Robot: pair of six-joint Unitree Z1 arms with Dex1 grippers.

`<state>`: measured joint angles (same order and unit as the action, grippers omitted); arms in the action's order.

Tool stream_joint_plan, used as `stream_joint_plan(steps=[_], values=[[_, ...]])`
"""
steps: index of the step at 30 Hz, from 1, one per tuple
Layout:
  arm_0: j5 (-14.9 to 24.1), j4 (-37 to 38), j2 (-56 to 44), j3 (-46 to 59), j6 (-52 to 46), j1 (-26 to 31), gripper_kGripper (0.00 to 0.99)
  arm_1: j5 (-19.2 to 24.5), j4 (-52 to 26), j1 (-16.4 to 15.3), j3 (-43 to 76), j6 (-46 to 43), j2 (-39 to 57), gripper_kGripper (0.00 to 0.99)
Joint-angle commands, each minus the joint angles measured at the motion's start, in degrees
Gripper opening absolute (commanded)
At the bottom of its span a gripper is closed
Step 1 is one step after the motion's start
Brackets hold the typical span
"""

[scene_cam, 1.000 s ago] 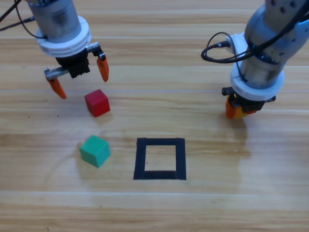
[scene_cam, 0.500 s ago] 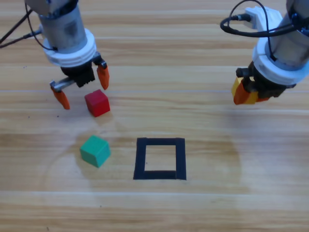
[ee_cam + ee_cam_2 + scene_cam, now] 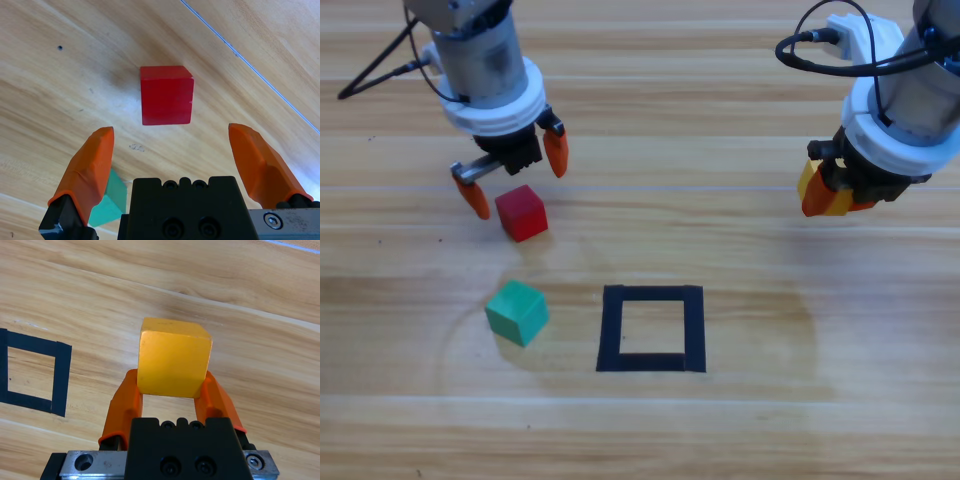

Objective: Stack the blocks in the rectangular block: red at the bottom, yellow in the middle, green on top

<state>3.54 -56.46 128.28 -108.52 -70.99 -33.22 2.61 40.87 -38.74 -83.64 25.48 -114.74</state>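
The left gripper (image 3: 514, 177) is hanging over the far left of the table (image 3: 720, 430), its fingers (image 3: 90, 167) spread wide and gripping nothing. The red cube (image 3: 521, 212) is sitting on the wood just on the near side of those fingers; in the left wrist view it (image 3: 166, 95) is lying ahead of the open fingers, not between them. The green cube (image 3: 516, 312) is resting nearer and slightly left of the red one, apart from it, with open wood on all sides.

The right gripper (image 3: 828, 195) is holding at the far right, its fingers (image 3: 125, 405) closed on the yellow cube (image 3: 173, 357), one on each side of it.

The black tape square (image 3: 652, 328) is lying near the middle of the table, with only bare wood showing inside its outline. It is sitting right of the green cube and well apart from both grippers, and the wood around it is free. No writing is showing on the cubes.
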Motion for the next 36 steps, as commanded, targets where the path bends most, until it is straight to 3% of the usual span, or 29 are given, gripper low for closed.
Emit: stream_joint_plan(steps=[1,15,25,28,36], values=[[0.51,-0.66,4.78,-0.64,-0.29,-0.79,0.971,-1.03,-1.67,1.39,1.11,0.63,-1.36,0.173],[1.21,-0.58,8.39,-0.81,0.15,-0.71,0.957,-1.82,-2.11,1.30,1.11,0.63,-1.45,0.172],[1.47,-0.49,9.53,-1.96,0.94,-0.62,0.896,-1.56,-2.73,1.30,1.11,0.54,-1.45,0.173],[1.47,-0.49,9.62,-2.05,1.29,-0.44,0.827,-1.47,-2.73,1.39,1.11,0.54,-1.45,0.173],[1.39,-0.40,9.79,-1.52,2.52,-0.35,0.489,-1.47,-2.91,1.30,1.11,0.54,-1.27,0.173]])
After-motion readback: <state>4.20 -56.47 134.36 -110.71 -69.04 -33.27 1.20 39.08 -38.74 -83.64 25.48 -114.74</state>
